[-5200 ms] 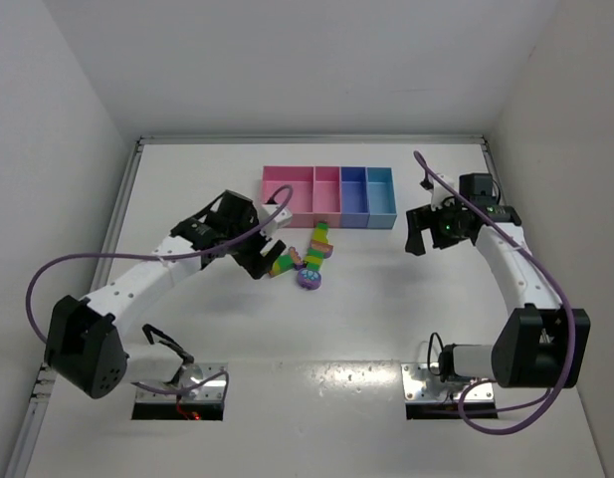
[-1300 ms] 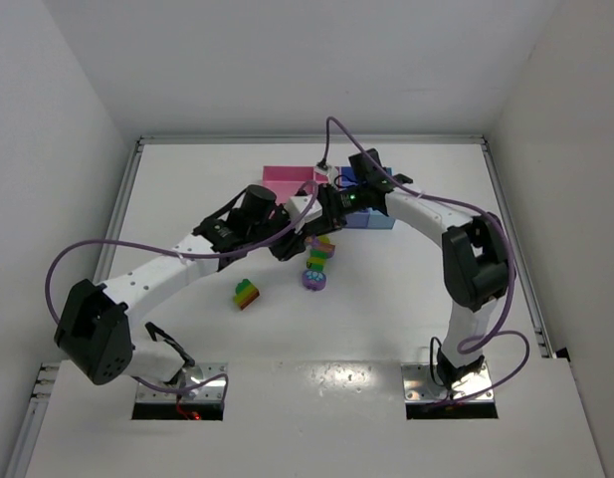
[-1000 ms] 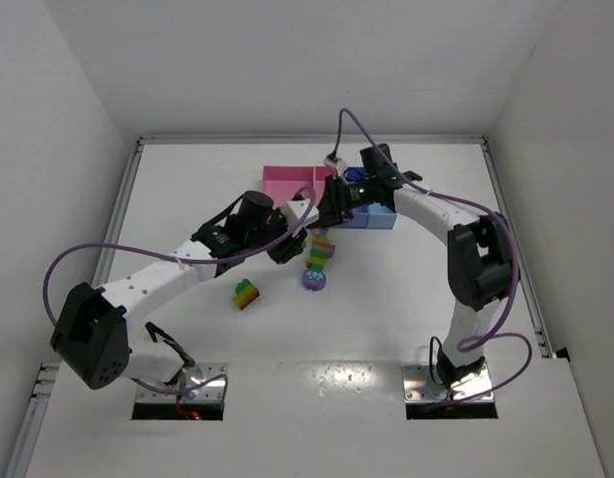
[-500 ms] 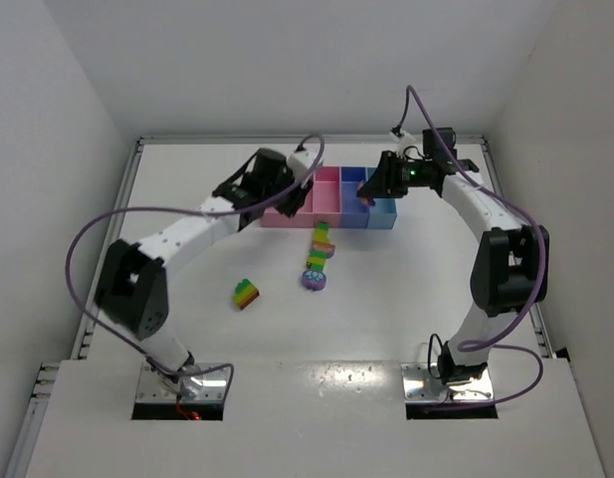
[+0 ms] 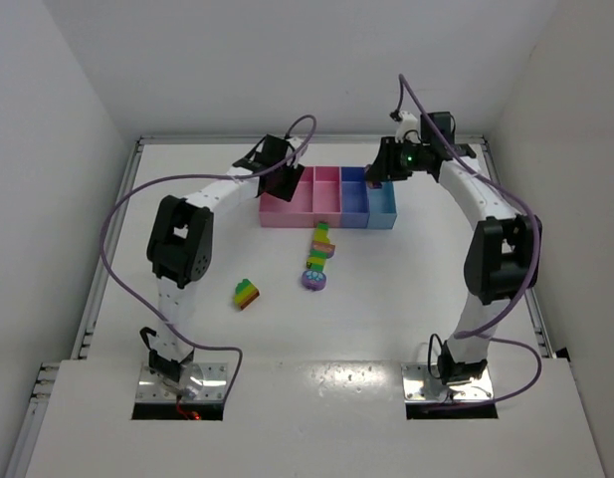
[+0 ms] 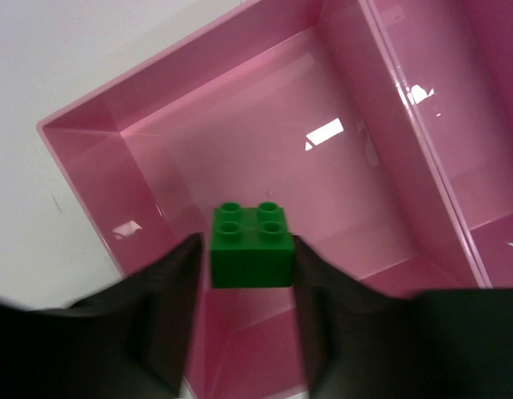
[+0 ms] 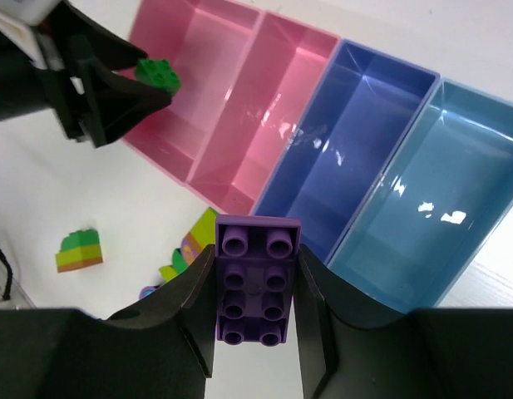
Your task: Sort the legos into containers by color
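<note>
While L gripper (image 6: pixel 246 259) clamps green brick (image 6: pixel 249 246) over tray (image 6: pixel 264 125), R gripper (image 7: pixel 256 295) clamps purple brick (image 7: pixel 257 278).

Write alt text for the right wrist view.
The right gripper holds a purple brick near the tray's purple-blue compartment. At upper left, the left gripper holds a green brick over a pink compartment; stacked multicoloured bricks lie on the table.

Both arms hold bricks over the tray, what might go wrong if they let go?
The purple brick seems to hang by the divider between the purple-blue and light blue compartments, near the tray edge, so it may land wrong or outside. The green brick is close to a pink compartment wall and might clip it.
</note>
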{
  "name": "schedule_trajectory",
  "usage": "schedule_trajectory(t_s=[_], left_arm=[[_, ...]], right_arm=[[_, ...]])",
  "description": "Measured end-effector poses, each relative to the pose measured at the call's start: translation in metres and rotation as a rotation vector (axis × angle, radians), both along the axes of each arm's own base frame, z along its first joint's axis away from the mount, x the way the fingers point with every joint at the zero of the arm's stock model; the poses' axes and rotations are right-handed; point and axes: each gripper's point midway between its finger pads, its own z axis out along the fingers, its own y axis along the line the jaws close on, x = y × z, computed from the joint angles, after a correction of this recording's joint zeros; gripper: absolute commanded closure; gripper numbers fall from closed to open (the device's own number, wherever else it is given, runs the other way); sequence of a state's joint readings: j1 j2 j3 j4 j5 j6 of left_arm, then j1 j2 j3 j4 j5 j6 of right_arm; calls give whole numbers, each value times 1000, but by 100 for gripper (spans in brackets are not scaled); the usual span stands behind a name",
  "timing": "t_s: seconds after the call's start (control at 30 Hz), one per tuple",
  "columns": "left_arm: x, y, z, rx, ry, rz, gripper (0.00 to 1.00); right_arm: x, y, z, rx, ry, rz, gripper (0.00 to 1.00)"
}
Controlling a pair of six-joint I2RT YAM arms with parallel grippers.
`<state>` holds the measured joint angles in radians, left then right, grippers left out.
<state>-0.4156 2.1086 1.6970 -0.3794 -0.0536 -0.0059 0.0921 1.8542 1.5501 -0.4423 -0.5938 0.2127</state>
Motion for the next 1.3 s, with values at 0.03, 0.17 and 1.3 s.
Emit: schedule_trajectory(t_s=[0.03, 0.17, 1.3], left_arm=[[-1, 2, -2, 1, 9, 6, 34], [0, 4, -1, -7, 10, 22, 32], [-273, 56, 60, 90, -3, -682, 29]], right_arm=[[1, 0, -6, -6, 12, 2, 100], [6, 2, -30, -30, 49, 20, 100], [1, 24, -37, -195, 5, 82, 20]])
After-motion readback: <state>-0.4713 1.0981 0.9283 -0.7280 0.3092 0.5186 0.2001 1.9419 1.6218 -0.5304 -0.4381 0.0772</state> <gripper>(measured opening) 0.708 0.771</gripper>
